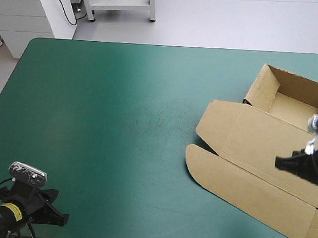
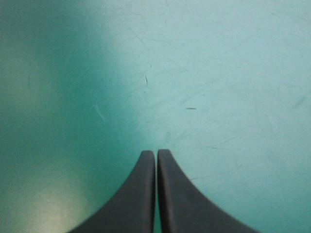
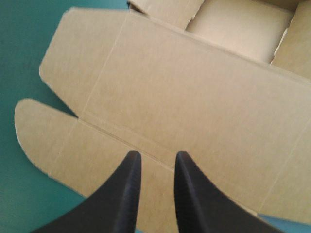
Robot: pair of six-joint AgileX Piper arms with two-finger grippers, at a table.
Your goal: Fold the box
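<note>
The teal-green cover (image 1: 109, 126) spread across the table. The brown box (image 1: 255, 159) sat by the right edge, its open tray (image 1: 292, 104) toward the far side and its lid (image 3: 184, 92) flat toward the near side. The right gripper (image 3: 154, 158) hovered over the lid, black fingers slightly parted, grasping nothing. The left gripper (image 2: 156, 153) stood clenched above bare cover at the near-left corner.

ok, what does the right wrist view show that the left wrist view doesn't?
Right wrist only: the brown box, lid flat with the raised tray walls beyond it, and the right gripper parted a little over the lid. Left wrist only: the left gripper, shut, with nothing but teal-green cover ahead. Both: the cover.
</note>
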